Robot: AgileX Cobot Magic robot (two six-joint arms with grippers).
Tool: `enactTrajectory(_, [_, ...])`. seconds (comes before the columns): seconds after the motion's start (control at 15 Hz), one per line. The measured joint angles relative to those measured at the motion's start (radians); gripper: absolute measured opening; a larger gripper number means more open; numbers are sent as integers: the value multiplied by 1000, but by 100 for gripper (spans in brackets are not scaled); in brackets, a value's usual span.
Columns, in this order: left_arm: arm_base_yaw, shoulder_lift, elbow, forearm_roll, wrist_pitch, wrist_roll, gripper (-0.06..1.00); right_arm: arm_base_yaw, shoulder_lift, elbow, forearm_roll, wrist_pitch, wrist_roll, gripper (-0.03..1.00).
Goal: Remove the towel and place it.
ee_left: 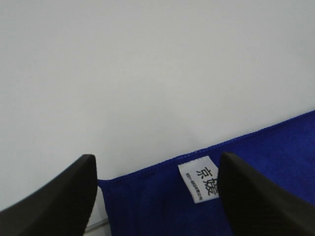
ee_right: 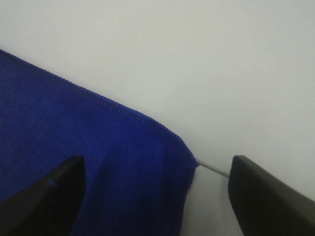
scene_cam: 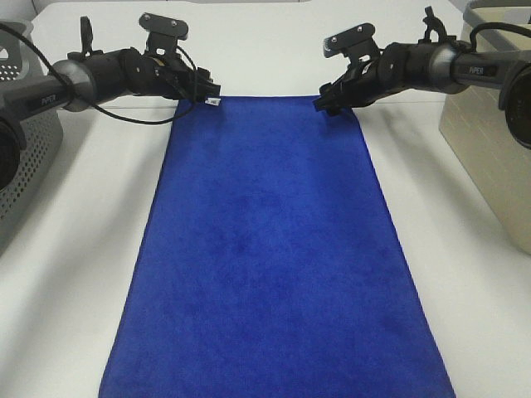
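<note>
Both claws sit at the towel's far corners on our white table: left gripper, right gripper. Our left wrist view shows spread fingers straddling the white tag. Our right wrist view shows wide-apart fingers around the corner, pinching nothing.

A white, smooth tabletop spans the whole scene. At its left edge stands a grey plastic basket whose side wall is perforated with small round holes. At the right edge stands a beige, box-shaped container with a plain flat side and a pale grey rim along the top.
</note>
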Motion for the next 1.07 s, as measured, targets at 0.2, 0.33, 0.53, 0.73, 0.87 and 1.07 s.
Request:
enactTrajectory(0.2, [0, -44, 0, 3, 114, -6, 65, 0, -95, 0, -9, 122, 0, 78])
enactTrajectory(0.33, [0, -111, -2, 20, 288, -40, 65, 0, -163, -1, -9, 271, 0, 78])
enactTrajectory(0.53, [0, -204, -5, 105, 557, -147, 65, 0, -262, -1, 30, 500, 1, 76])
enactTrajectory(0.73, [0, -323, -5, 209, 883, -271, 65, 0, -368, -2, 114, 766, 13, 75])
enactTrajectory(0.87, [0, -393, -5, 279, 1028, -340, 66, 0, -437, -2, 121, 906, 115, 75])
enactTrajectory(1.07, [0, -516, -5, 351, 1073, -392, 67, 0, -537, -38, 68, 1043, 280, 75])
